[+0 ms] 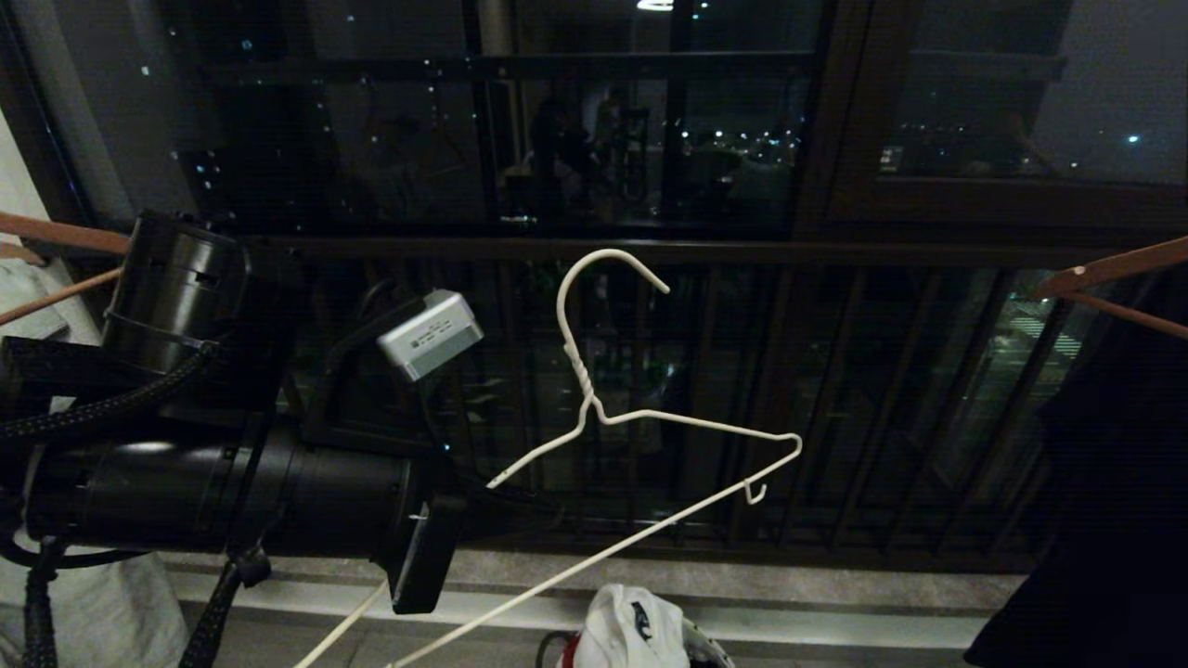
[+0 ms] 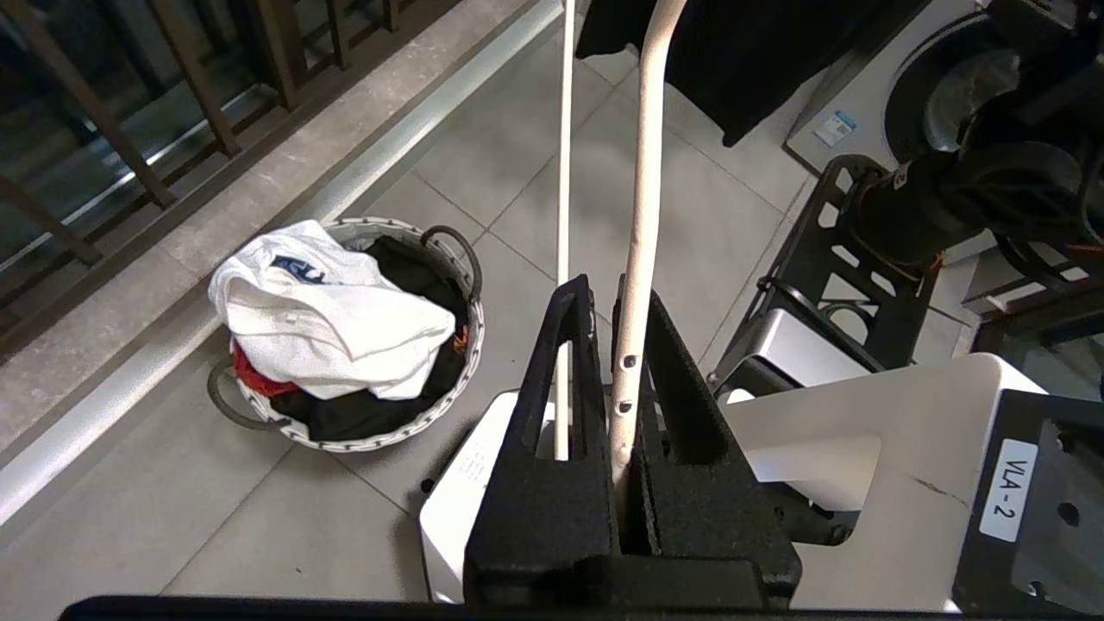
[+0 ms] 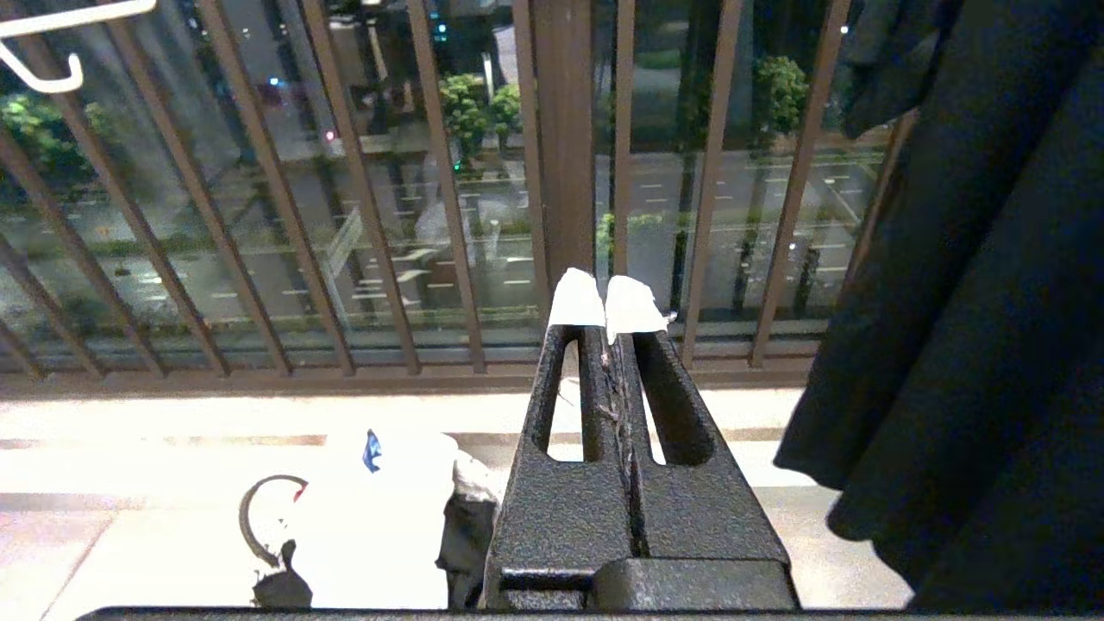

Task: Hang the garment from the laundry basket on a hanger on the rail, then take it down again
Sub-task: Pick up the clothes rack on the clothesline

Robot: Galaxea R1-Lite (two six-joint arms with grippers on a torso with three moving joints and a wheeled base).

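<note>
Lower left of the head view: left gripper [image 1: 464,506] clenched on the white wire hanger [image 1: 594,408], held tilted before dark balcony bars [image 1: 835,399]. Bottom centre: T-shirt [image 1: 626,631] heaped in the laundry basket [image 2: 470,341]. Right gripper [image 3: 611,310]: pressed closed, empty.

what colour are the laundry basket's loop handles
Black, on the laundry basket; clearest in the left wrist view.

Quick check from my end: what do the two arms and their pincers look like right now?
The left arm is glossy black cylindrical segments with braided black cables and a small silver-grey camera box. The left pincer has matte black, textured triangular fingers with slotted cut-outs. The right pincer matches, but its fingertips carry white tape.
</note>
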